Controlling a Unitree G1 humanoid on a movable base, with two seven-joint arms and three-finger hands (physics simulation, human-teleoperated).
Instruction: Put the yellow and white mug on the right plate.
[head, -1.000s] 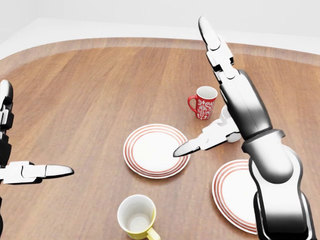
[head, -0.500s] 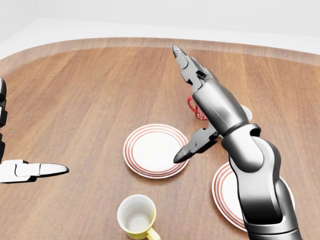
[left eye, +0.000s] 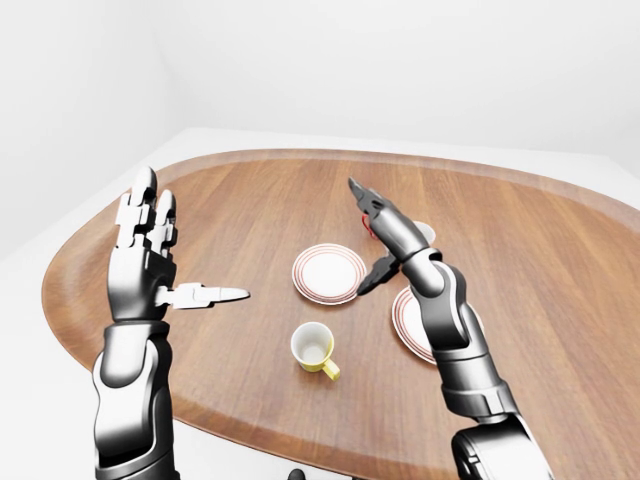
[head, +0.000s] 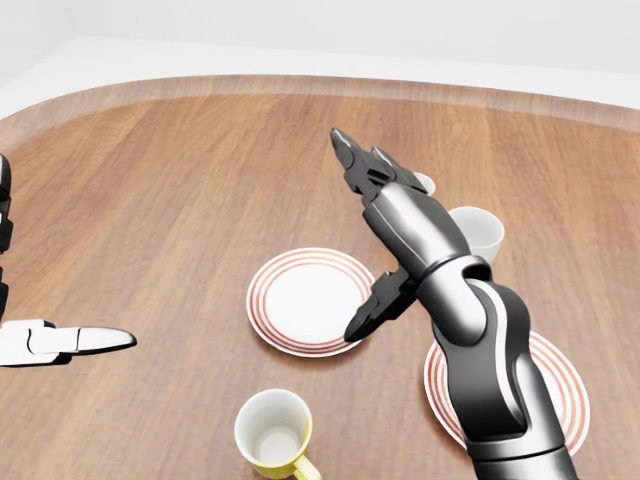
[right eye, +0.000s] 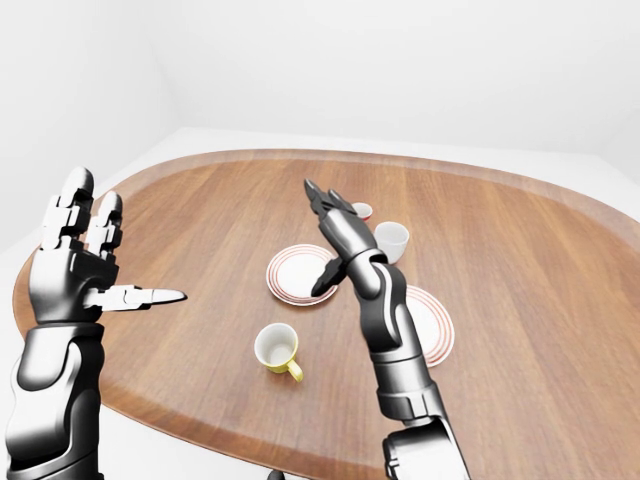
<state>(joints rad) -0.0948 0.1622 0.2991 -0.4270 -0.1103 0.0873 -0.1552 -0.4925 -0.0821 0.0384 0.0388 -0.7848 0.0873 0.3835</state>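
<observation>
The yellow and white mug (head: 272, 432) stands upright near the bottom of the head view, its handle pointing down-right. The right plate (head: 557, 392), white with red rings, lies at the lower right, and my right forearm covers part of it. My right hand (head: 360, 240) is open, with fingers stretched up-left and its thumb tip over the right edge of the left plate (head: 298, 300). It is well apart from the mug. My left hand (left eye: 185, 250) is raised at the left, open and holding nothing.
A white mug (head: 478, 232) stands just right of my right hand. Only the rim of a red mug (right eye: 361, 211) shows behind the fingers. The round wooden table's edge (left eye: 250, 425) runs close to my body.
My right hand has swung left and tilted down over the left plate's edge, hiding most of the red mug and uncovering the white mug. The left hand has barely moved.
</observation>
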